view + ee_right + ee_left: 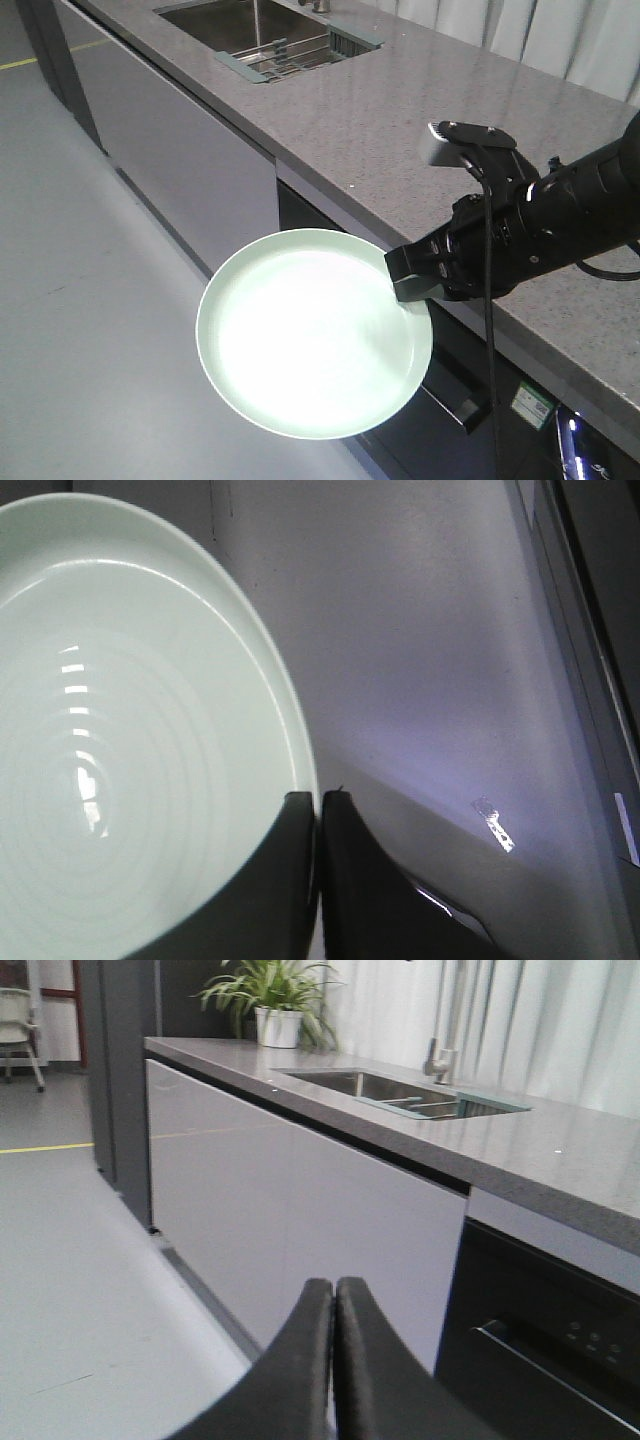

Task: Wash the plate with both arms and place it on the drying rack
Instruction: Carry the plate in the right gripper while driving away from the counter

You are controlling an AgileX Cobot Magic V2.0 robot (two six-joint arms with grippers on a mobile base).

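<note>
- Speckled grey stone counter (400, 110) carries the grey-green rod drying rack (285, 55) far back, in its sink (210, 18).
- Round pale mint-green plastic plate (310, 335) hangs over the floor (90, 300), rim pinched tight by the black right gripper (412, 282).
- Probably light, stiff, slick; a rim grip suits it.
- Only the left wrist view shows the black left gripper (335, 1290), closed and empty.

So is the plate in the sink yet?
No, the right gripper holds the plate by its rim over the floor, far from the sink.
</note>
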